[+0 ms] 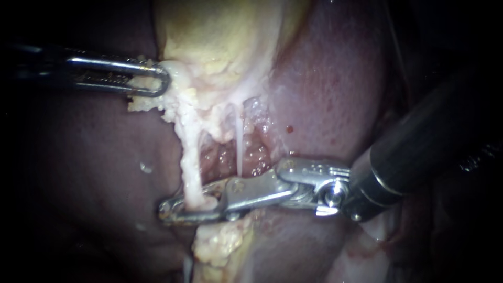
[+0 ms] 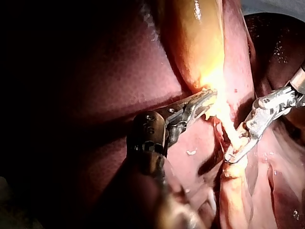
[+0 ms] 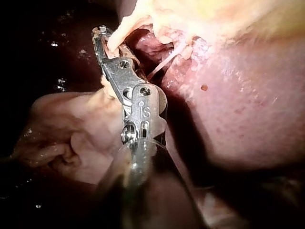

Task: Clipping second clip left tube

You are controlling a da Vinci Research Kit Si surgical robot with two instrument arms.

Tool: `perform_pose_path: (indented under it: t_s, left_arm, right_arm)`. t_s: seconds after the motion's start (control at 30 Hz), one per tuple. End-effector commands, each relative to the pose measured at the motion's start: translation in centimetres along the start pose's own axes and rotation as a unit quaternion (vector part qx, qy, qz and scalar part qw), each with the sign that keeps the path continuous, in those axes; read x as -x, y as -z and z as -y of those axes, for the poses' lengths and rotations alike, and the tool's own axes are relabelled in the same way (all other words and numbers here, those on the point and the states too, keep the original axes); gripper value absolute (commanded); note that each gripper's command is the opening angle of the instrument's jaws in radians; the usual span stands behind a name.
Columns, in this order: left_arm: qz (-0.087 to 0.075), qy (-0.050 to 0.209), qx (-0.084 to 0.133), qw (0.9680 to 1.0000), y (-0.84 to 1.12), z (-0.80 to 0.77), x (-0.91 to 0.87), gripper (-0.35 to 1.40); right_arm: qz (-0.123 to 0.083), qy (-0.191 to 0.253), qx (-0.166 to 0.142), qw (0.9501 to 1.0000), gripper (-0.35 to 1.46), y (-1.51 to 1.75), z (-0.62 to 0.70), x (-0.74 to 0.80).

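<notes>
1. Your right instrument (image 1: 173, 208), closest to the lens, has its jaws squeezed nearly together across the left tube (image 1: 189, 157), pinching it low down from both sides.
2. That tube runs crossways to the jaws, heading up toward the gallbladder (image 1: 220, 36).
3. Your left instrument (image 1: 161, 81) is clamped on the gallbladder's edge, well apart.

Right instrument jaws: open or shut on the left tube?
Shut on the left tube: the right instrument has a jaw against each side, tips nearly meeting.
</notes>
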State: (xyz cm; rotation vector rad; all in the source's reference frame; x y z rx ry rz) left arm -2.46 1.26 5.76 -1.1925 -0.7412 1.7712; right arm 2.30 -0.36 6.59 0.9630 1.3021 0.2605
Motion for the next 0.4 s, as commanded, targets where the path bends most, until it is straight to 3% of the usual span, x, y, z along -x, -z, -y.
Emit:
perform_pose_path:
  t_s: [0.03, 0.4]
  left_arm:
    - [0.0, 0.0, 0.0, 1.0, 0.0, 0.0, 0.0, -0.35]
    - [0.0, 0.0, 0.0, 1.0, -0.01, 0.02, 0.0, -0.35]
  right_arm:
    - [0.001, 0.0, -0.002, 1.0, -0.35, 0.01, 0.0, 0.0]
    - [0.001, -0.002, -0.002, 1.0, -0.35, 0.03, -0.04, 0.02]
